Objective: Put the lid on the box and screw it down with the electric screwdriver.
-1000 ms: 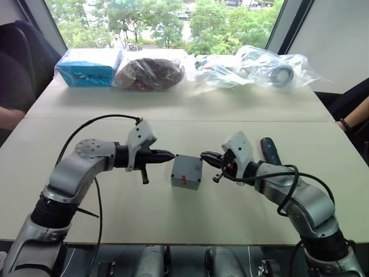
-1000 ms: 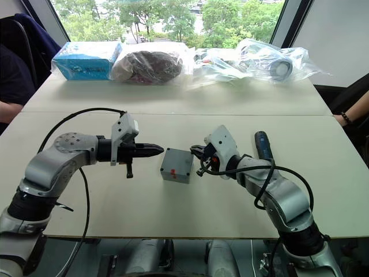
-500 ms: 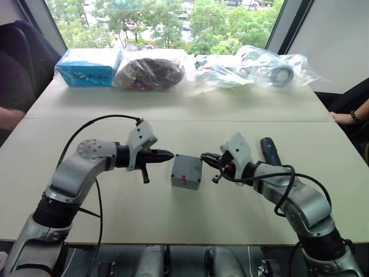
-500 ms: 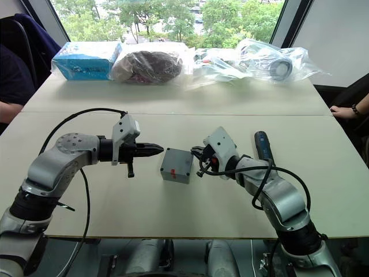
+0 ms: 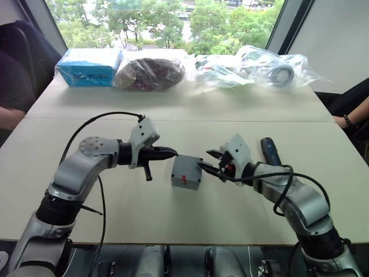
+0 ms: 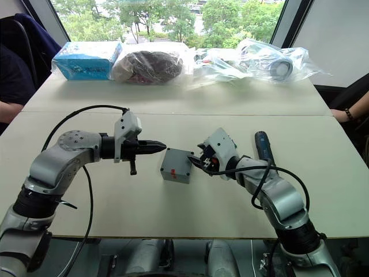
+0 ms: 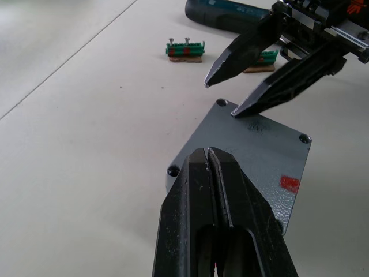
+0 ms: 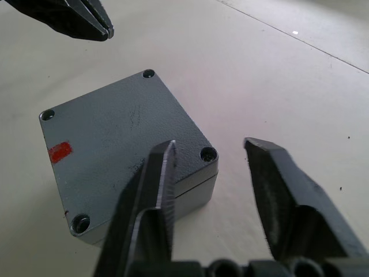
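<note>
Lid (image 8: 124, 138) already sits on the box (image 5: 186, 172) at mid-bench, between the two hands. The right hand (image 5: 211, 168), fingers spread and empty, touches its 3 o'clock edge; the left hand (image 5: 170, 153), pinched shut on nothing, hovers just off its 10 o'clock corner. The electric screwdriver (image 5: 269, 151) lies at 2 o'clock, long axis running 12-to-6, nearer the right arm.

Table: pale beige table (image 5: 173, 109) with a seam running across it.
Centre: the box (image 5: 186, 172) sits here with the lid (image 8: 115, 144) on top, a red mark showing.
Right side: the electric screwdriver (image 5: 270, 151) lies flat.
Near it: two green connector strips (image 7: 185, 49) rest on the surface.
Far edge: blue carton (image 5: 89, 67), dark bagged bundle (image 5: 150, 73), clear plastic bags (image 5: 259, 68).
</note>
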Available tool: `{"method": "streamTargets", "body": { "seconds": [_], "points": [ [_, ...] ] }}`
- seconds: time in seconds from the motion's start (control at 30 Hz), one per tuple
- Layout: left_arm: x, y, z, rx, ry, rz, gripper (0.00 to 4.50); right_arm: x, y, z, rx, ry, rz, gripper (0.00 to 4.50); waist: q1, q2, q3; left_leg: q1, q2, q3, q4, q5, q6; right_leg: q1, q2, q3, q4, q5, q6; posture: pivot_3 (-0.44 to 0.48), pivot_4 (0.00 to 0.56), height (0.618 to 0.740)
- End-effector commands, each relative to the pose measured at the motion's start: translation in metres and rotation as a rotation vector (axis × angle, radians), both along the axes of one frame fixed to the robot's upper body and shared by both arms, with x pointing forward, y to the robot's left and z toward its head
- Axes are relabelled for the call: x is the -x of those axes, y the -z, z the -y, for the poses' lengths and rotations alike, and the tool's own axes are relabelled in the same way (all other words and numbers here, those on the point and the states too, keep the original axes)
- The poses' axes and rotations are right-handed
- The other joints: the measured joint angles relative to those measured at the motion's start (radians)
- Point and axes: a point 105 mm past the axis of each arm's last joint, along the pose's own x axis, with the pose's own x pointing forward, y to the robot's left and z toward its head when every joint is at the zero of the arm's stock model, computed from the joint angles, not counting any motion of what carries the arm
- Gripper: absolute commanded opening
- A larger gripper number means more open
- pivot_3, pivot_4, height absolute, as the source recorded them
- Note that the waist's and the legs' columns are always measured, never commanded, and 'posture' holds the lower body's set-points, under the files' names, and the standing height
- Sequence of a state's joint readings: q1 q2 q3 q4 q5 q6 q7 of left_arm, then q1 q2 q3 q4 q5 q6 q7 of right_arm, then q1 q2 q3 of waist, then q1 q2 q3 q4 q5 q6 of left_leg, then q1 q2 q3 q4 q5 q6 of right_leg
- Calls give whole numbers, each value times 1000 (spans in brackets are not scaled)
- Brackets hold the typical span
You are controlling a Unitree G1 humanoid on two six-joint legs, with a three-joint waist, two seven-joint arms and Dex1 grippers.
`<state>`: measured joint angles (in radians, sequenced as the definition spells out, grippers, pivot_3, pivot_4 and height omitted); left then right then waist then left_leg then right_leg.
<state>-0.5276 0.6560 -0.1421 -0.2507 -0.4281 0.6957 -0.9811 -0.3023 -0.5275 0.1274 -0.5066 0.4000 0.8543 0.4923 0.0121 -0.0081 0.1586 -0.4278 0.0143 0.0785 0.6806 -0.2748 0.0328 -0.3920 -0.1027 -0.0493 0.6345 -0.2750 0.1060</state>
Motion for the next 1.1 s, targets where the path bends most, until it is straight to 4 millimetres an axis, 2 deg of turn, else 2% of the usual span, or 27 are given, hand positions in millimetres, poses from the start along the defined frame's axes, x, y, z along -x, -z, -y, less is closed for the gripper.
{"method": "streamTargets", "body": {
  "seconds": [0.03,0.1,0.17,0.23,0.33,0.37,0.47,0.5,0.7,1.1],
  "points": [
    [-2,-17,3,48,20,39,0,4,-34,11,-45,-2,69,2509,0,0,0,0,0,0,0,0,0,0,0,0,0,0,0,0,150,740],
    [-2,-22,7,76,36,43,0,2,-49,23,-105,64,88,2509,0,0,0,0,0,0,0,0,0,0,0,0,0,0,0,0,150,740],
    [1,-26,17,55,101,78,0,-7,-64,58,-106,218,96,2509,1,0,0,0,0,0,0,0,1,0,0,0,0,0,0,0,150,740],
    [4,-33,30,60,167,105,0,-7,-74,82,-61,270,71,2509,4,0,0,0,0,0,0,0,1,0,0,0,0,0,0,0,150,740],
    [9,-41,44,82,244,127,0,-8,-83,112,4,344,-19,3233,1,1,1,0,-1,0,0,-1,1,1,-2,0,-1,0,0,0,150,740],
    [12,-42,49,67,281,145,0,-9,-86,125,29,389,-57,3667,-1,1,1,0,-1,0,0,-1,2,1,-2,0,-1,0,0,0,150,740],
    [21,-44,61,38,373,198,0,-1,-77,165,147,547,-307,4472,-3,3,2,0,-1,2,-1,-1,2,-1,-2,1,-1,0,0,0,150,740],
    [22,-46,63,40,387,209,0,2,-73,170,193,558,-351,4472,-3,3,2,0,-1,2,-1,-1,2,-1,-2,1,0,0,0,0,150,740],
    [26,-42,69,30,405,231,0,22,-49,165,199,424,-617,4472,-9,4,2,0,1,3,-3,-1,3,-2,-1,4,-1,0,-1,0,150,740],
    [36,-41,67,22,373,251,0,8,-15,172,173,451,-779,4472,-2,4,2,-1,0,3,-1,-2,3,-3,-3,6,-1,0,-1,0,150,740]
  ]
}}
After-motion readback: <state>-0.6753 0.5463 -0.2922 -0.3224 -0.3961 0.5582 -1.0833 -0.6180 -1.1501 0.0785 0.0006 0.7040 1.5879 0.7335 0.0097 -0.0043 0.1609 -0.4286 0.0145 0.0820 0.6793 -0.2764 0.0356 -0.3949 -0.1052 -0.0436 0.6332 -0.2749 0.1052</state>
